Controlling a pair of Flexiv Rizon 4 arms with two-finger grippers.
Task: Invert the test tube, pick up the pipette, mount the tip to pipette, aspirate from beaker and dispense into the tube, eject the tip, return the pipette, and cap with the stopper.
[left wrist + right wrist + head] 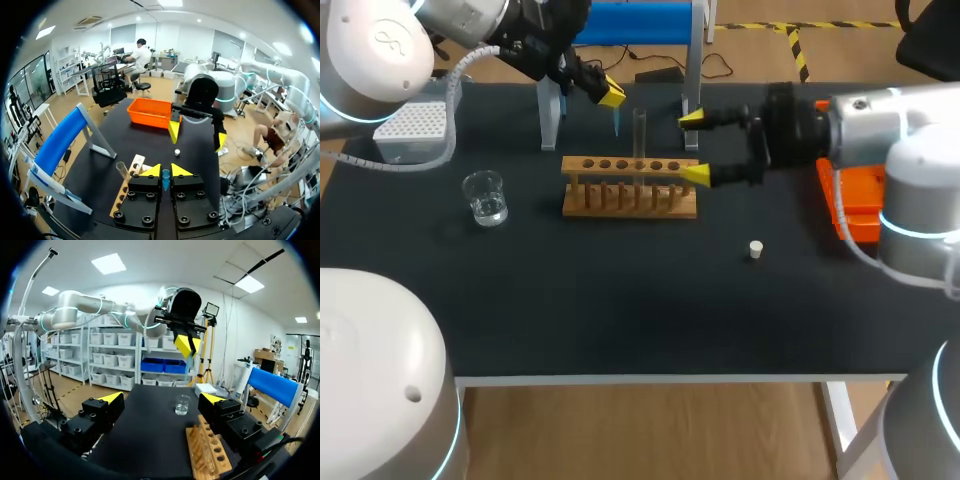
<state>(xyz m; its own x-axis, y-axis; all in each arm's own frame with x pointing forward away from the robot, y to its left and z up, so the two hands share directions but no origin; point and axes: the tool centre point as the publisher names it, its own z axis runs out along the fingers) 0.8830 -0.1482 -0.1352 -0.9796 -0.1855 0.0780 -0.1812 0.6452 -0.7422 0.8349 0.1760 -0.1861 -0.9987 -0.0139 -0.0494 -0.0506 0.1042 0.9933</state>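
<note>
Black worktop (620,310) in a bright, white-lit lab. At centre, a wooden rack (630,190) with a glass tube (640,130) upright in it. Off the rack's left end, a beaker (485,197); nearer the right, well apart, a small white stopper (756,249). Left claw (608,94) clenched on a blue pipette (166,181) tip behind the rack. Right claw (692,147) released, fingers spread just beside the rack's right end. White tip box (412,128) far left, orange bin (855,205) far right.

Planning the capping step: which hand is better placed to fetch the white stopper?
Right. The right hand is open and on the stopper's side of the rack; the left hand is shut on the pipette tip.
</note>
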